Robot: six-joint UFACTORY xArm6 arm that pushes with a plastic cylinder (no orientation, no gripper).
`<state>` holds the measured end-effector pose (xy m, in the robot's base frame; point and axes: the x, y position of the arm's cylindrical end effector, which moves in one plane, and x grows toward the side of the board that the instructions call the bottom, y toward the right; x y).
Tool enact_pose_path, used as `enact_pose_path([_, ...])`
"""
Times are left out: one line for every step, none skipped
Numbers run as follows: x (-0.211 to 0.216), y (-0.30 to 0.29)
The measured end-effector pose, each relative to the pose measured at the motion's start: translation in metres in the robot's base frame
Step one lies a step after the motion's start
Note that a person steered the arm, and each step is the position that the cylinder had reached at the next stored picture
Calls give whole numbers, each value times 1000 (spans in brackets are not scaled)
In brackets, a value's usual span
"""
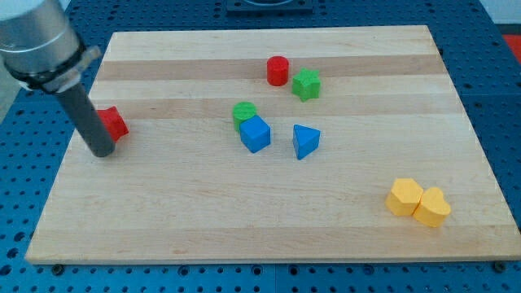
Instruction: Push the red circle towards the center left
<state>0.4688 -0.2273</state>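
The light wooden board (pixel 269 228) lay on a blue perforated table (pixel 505 49). The arm carried no pincer; it ended in a straight dark rod, and my tip (pixel 102 152) stood on the board near the view's left edge, about mid-height. Immediately to the view's right of the rod sat a red block (pixel 114 123), partly hidden by the rod, its shape not determinable; it appeared to touch the rod, though contact could not be confirmed.

The red cylindrical block, the red circle (pixel 278 70), stood in the upper middle of the board, well apart from my tip. Just beside it, on the view's right, was a green star-like block (pixel 307 84); a narrow gap seemed to separate them.

Near the board's centre a green round block (pixel 243 112) sat touching the upper left of a blue cube (pixel 255 133). A blue triangular block (pixel 305 141) lay near the cube on the view's right, apart from it.

At the lower right, a yellow hexagonal block (pixel 404 196) and a yellow heart-like block (pixel 433 206) rested against each other.
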Motion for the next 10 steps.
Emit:
enact_pose_path([-14,24])
enact_pose_path([-61,32])
enact_pose_path([-110,34])
enact_pose_path([-154,43])
enact_pose_path([-178,85])
enact_pose_path([-197,142])
enact_pose_path([-200,199])
enact_pose_path([-200,254])
enact_pose_path([-198,283])
enact_pose_path([-188,283])
